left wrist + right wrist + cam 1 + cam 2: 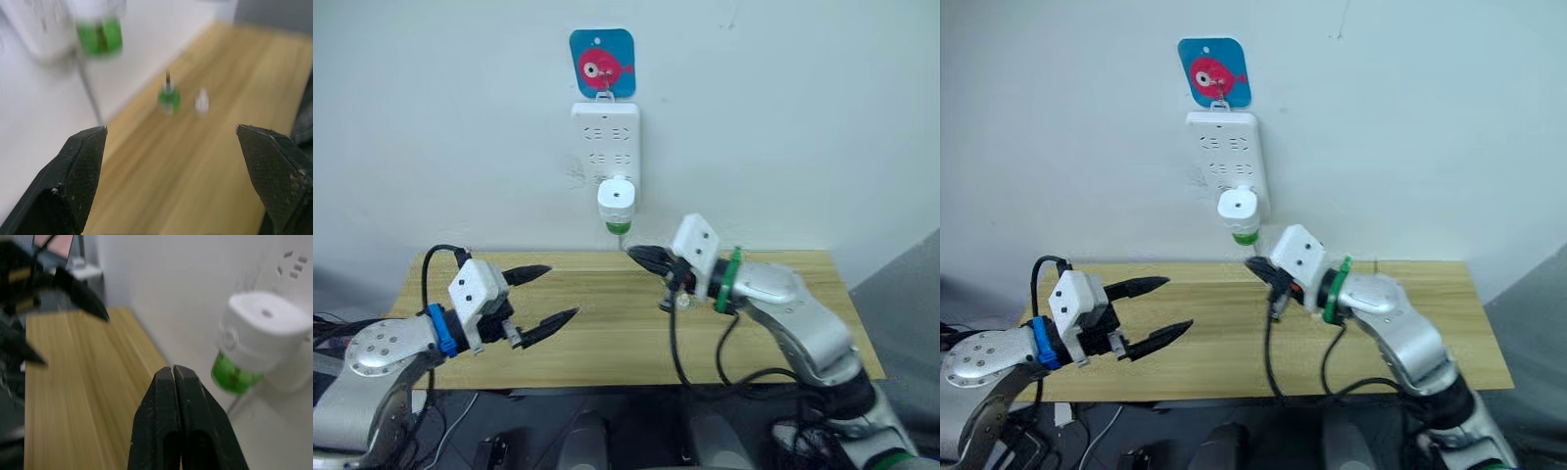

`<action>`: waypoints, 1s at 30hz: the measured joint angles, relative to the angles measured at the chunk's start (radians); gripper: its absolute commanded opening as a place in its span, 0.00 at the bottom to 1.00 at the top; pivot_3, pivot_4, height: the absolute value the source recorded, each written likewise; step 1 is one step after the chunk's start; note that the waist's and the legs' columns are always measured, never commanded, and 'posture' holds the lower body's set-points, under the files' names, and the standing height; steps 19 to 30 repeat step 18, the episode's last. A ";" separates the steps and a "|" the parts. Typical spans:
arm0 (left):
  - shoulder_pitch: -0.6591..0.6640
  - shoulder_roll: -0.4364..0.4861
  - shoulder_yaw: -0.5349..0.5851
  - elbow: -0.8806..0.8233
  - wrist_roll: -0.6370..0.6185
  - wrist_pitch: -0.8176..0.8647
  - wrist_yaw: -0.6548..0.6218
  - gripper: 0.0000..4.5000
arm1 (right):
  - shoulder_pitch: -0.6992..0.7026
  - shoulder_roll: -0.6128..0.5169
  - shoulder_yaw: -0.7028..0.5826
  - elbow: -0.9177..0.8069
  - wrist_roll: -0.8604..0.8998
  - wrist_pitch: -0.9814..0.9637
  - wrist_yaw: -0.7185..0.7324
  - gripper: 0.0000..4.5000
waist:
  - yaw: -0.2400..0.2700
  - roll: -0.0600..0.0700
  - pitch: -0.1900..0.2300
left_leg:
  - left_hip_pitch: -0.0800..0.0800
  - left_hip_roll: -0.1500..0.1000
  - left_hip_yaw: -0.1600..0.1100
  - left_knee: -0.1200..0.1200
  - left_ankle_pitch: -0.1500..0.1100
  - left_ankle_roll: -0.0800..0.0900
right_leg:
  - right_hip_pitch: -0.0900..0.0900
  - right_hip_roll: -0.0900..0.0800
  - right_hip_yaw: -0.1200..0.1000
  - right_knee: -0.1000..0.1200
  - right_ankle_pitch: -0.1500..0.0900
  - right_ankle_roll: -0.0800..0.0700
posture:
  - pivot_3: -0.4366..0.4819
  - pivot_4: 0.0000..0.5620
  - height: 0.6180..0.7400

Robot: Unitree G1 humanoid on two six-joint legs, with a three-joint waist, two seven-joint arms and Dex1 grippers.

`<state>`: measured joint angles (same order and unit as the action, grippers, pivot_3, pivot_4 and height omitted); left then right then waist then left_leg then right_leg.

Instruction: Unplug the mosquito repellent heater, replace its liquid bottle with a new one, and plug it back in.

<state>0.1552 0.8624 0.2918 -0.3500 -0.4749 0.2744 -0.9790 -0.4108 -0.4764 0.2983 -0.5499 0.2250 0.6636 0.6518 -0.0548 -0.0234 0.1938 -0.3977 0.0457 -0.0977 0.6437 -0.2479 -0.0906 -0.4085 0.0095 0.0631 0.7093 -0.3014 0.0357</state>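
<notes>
We find the mosquito repellent heater [617, 199] plugged into the wall power strip [606, 147] above the desk [607, 343], green bottle [619, 228] attached. The right gripper [641, 255], jaws closed on nothing, sits just below it. The left gripper [548, 294] hovers over the desk, jaws wide apart, empty.

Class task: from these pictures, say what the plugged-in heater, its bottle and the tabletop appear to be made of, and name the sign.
Heater: likely white plastic, smooth rounded moulded shell, slight sheen.
Bottle under it: see-through green, plastic or glass, cannot tell which.
Tabletop: light wood or wood-look laminate, with lengthwise grain lines and a matte surface.
</notes>
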 measured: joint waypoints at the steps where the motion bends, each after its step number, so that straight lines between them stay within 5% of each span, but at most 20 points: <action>1: -0.009 0.013 0.011 0.051 0.010 -0.020 -0.022 1.00 | 0.016 -0.044 -0.029 -0.003 0.011 0.016 0.019 0.29 | 0.000 0.000 0.000 | 0.000 0.000 0.001 0.000 0.000 0.000 | 0.000 0.000 0.000 0.000 0.000 0.000 | 0.43 0.18 0.88; 10: -0.048 0.100 0.022 0.261 0.099 -0.105 -0.106 1.00 | 0.126 -0.415 -0.202 0.026 0.040 -0.049 0.223 1.00 | -0.003 -0.001 -0.009 | -0.001 0.000 0.003 0.000 0.000 0.000 | 0.000 -0.001 0.001 -0.003 0.000 0.000 | 0.43 0.11 0.88; 17: -0.010 0.108 0.013 0.234 0.176 -0.086 -0.077 1.00 | 0.155 -0.506 -0.238 0.196 -0.015 -0.326 0.347 1.00 | -0.015 -0.005 -0.021 | 0.003 0.000 0.006 0.001 0.000 0.000 | 0.002 -0.001 0.004 -0.001 0.000 0.000 | 0.43 0.11 0.88; 30: -0.012 0.108 0.013 0.232 0.176 -0.085 -0.077 1.00 | 0.155 -0.506 -0.239 0.205 -0.015 -0.340 0.355 1.00 | -0.018 -0.005 -0.023 | 0.003 0.000 0.006 0.001 0.000 0.000 | 0.002 -0.001 0.004 -0.001 0.000 0.000 | 0.43 0.11 0.88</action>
